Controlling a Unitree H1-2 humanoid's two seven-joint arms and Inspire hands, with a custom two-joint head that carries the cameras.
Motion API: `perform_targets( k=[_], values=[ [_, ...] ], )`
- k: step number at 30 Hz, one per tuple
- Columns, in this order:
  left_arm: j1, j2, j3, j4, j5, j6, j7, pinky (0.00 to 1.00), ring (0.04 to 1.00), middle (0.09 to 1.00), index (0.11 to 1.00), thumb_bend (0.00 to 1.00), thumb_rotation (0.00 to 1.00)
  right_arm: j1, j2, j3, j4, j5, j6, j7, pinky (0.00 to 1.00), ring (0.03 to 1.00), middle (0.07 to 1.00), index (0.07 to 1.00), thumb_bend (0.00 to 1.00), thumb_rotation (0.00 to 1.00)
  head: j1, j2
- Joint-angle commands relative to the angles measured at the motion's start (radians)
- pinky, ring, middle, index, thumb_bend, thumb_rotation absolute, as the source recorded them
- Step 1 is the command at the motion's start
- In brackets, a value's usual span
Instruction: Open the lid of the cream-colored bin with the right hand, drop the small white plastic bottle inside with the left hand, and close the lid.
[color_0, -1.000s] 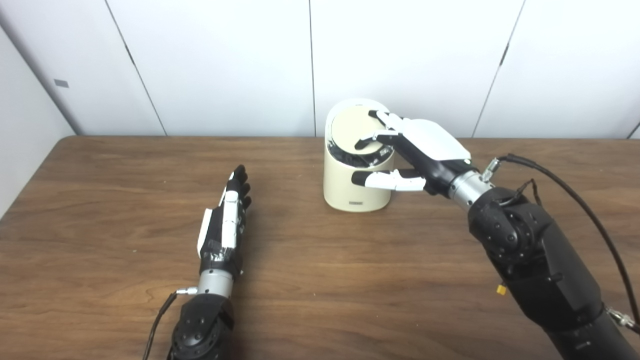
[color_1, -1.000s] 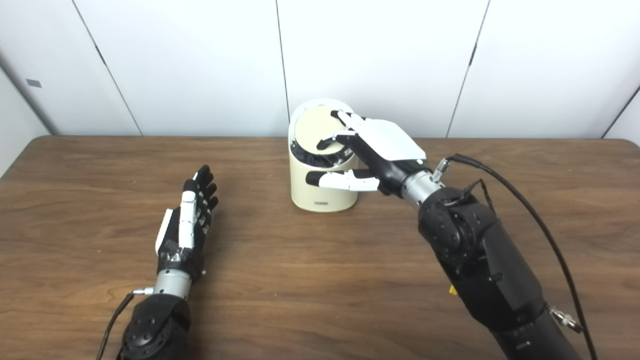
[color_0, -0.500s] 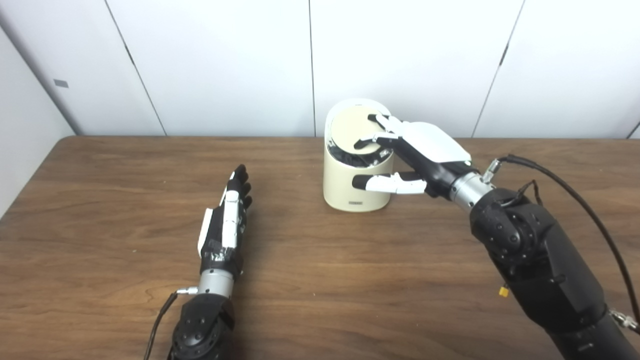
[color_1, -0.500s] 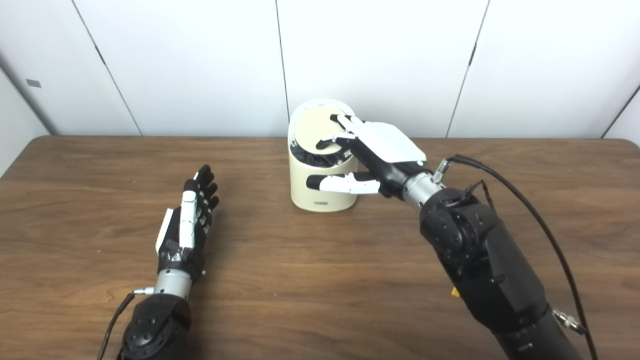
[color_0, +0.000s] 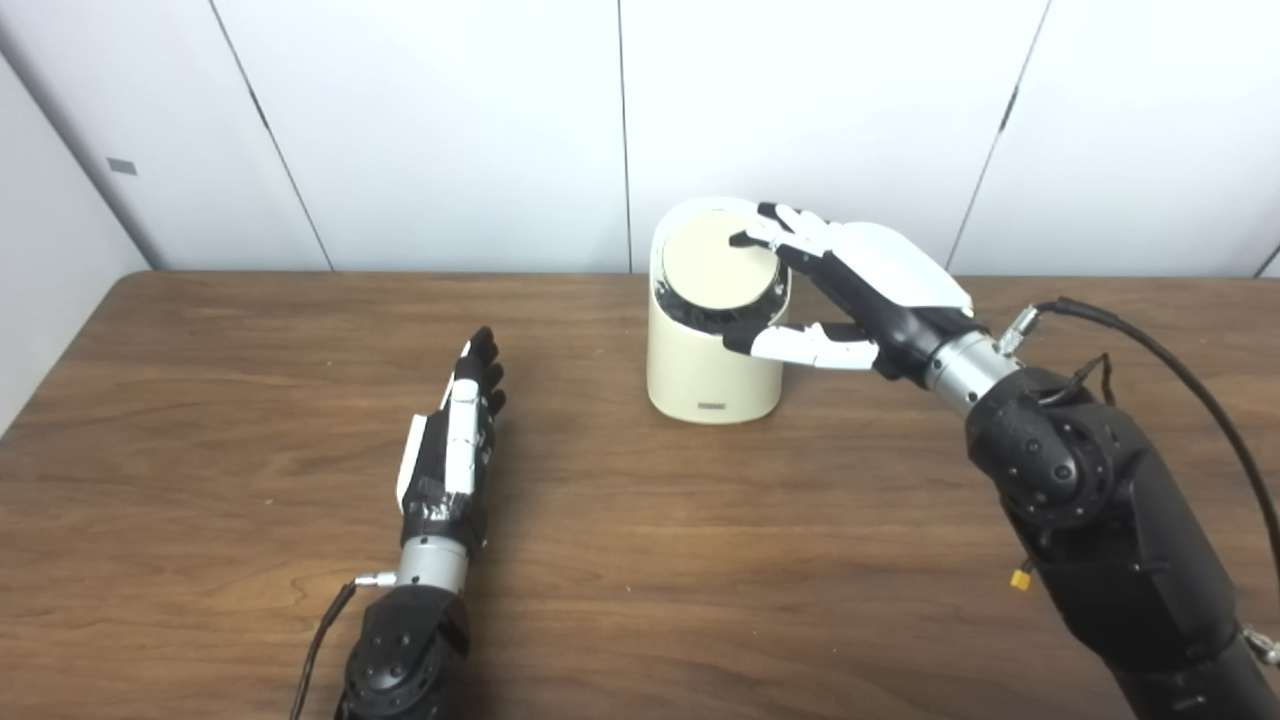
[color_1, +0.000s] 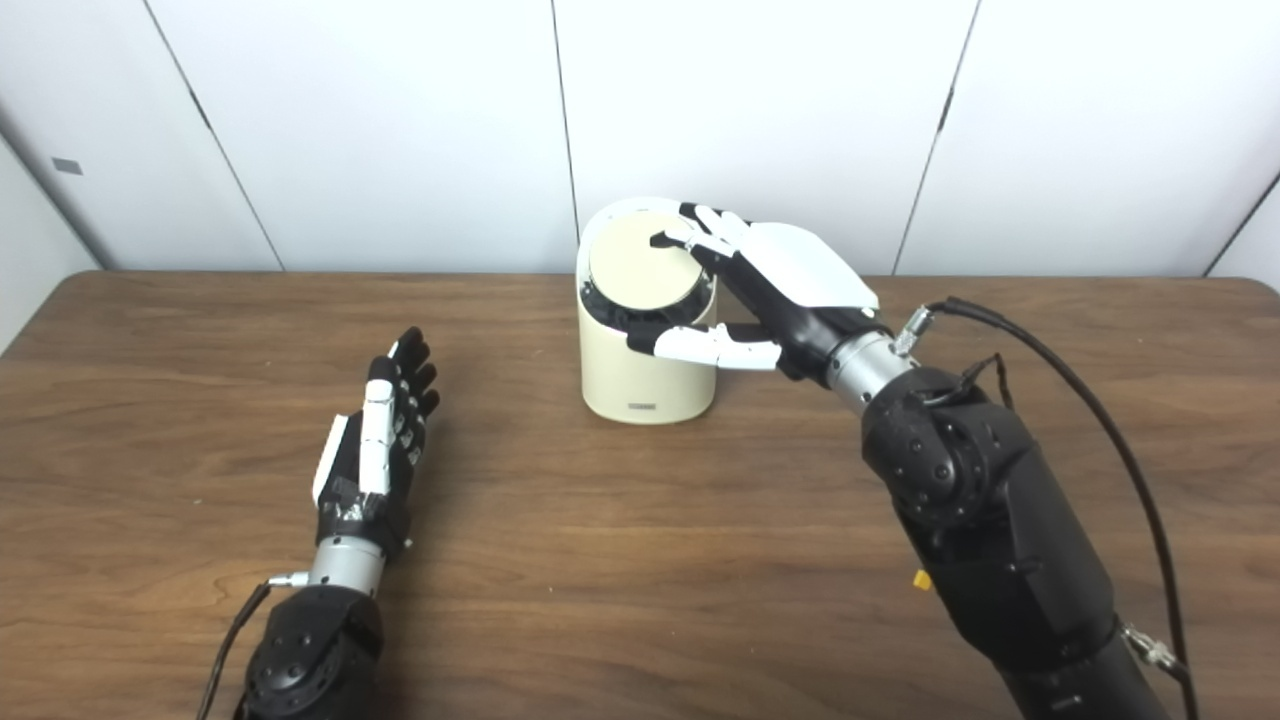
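Fingertips (color_0: 745, 238) of right hand (color_0: 860, 285) hover just above lid (color_0: 715, 270); left hand (color_1: 375, 440) flat, empty.

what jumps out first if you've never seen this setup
The cream-colored bin stands at the far middle of the wooden table, with the right hand spread over its round lid. The left hand lies open and empty on the table to the left. No bottle is visible.

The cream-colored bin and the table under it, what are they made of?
The cream-colored bin looks like matte plastic: smooth, seamless walls with a soft, even sheen. The table shows brown wood grain; whether solid wood or printed laminate, I cannot tell.
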Motion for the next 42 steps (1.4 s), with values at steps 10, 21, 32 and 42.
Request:
perform_targets(
  k=[10, 21, 32, 42],
  values=[
    [-0.032, 0.011, 0.002, -0.018, -0.007, -0.030, -0.010, 1.00, 1.000, 1.000, 1.000, 0.56, 1.00, 0.068, -0.019, -0.135, -0.105, 0.045, 0.027, -0.039, 1.00, 1.000, 1.000, 0.945, 0.61, 1.00, -0.007, -0.003],
    [-0.028, 0.047, 0.007, -0.007, -0.017, -0.051, -0.028, 1.00, 1.000, 1.000, 1.000, 0.55, 1.00, 0.274, 0.036, -0.344, -0.046, 0.324, -0.002, -0.141, 0.99, 1.000, 1.000, 0.992, 0.58, 1.00, -0.029, -0.003],
    [0.016, 0.056, 0.011, -0.034, -0.012, -0.047, -0.041, 1.00, 1.000, 1.000, 1.000, 0.57, 1.00, 0.390, 0.232, -0.522, 0.091, 0.775, -0.096, -0.239, 1.00, 1.000, 1.000, 1.000, 0.69, 1.00, -0.026, 0.008],
    [0.135, 0.083, 0.007, -0.030, 0.029, -0.203, -0.046, 1.00, 1.000, 1.000, 1.000, 0.59, 1.00, 0.465, 0.232, -0.511, 0.221, 0.827, -0.320, -0.290, 1.00, 1.000, 1.000, 0.996, 0.65, 1.00, -0.024, 0.020]
  ],
)
